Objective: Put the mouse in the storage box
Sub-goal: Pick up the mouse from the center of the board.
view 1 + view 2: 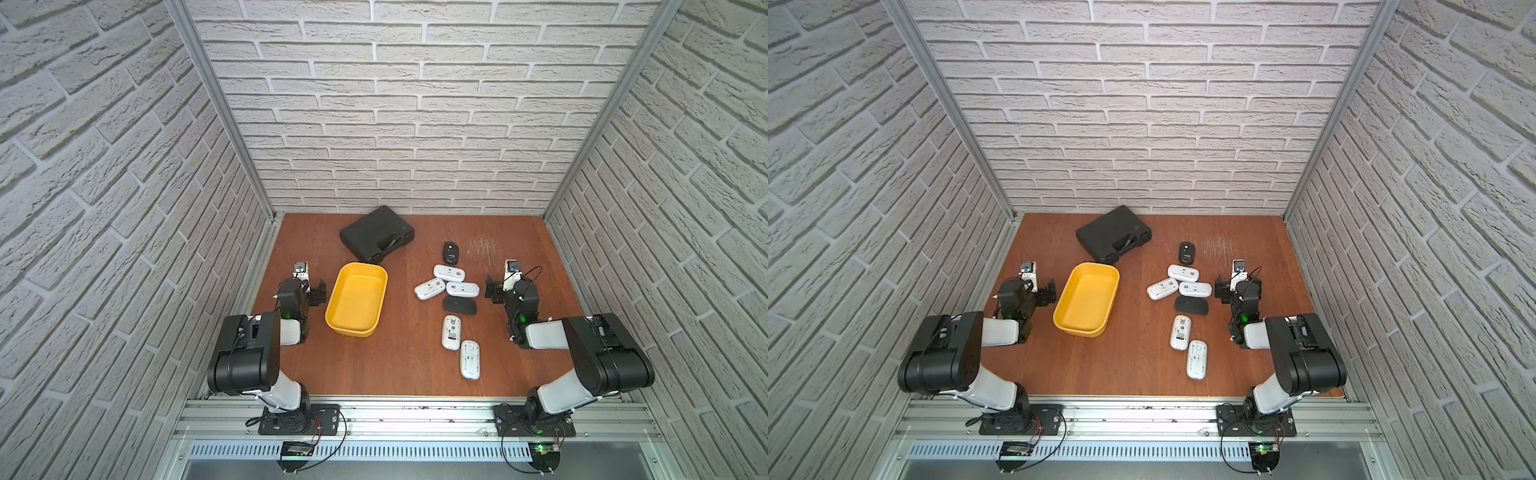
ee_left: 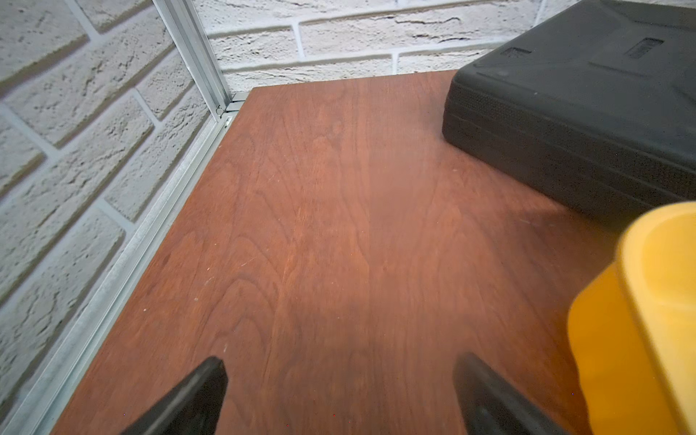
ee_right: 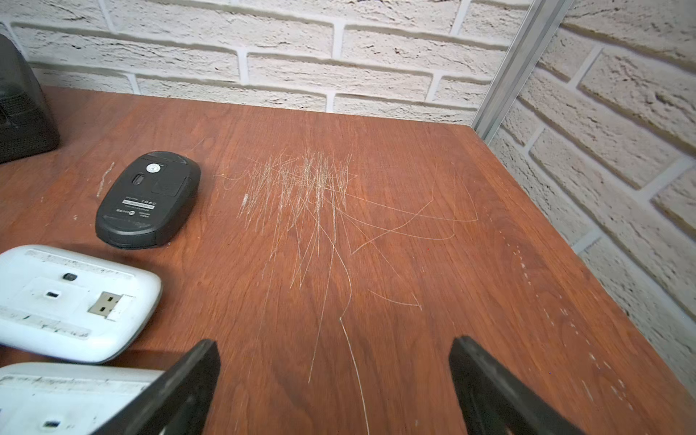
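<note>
Mice (image 1: 462,289) are scattered between the empty storage box (image 1: 356,305) and the right gripper (image 1: 492,289), which, like the left gripper (image 1: 318,293), is spread wide, empty. Light, hard, slick shells are likely best pinched across the narrow sides.

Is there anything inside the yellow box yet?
No. In both top views the storage box shows only its bare yellow floor. Its near wall hides a thin strip inside. The mice lie beside it.

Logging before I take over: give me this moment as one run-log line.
left gripper: open, empty, beside yellow box | right gripper: open, empty, near mice | yellow box: empty | mice: seven, all on table
</note>
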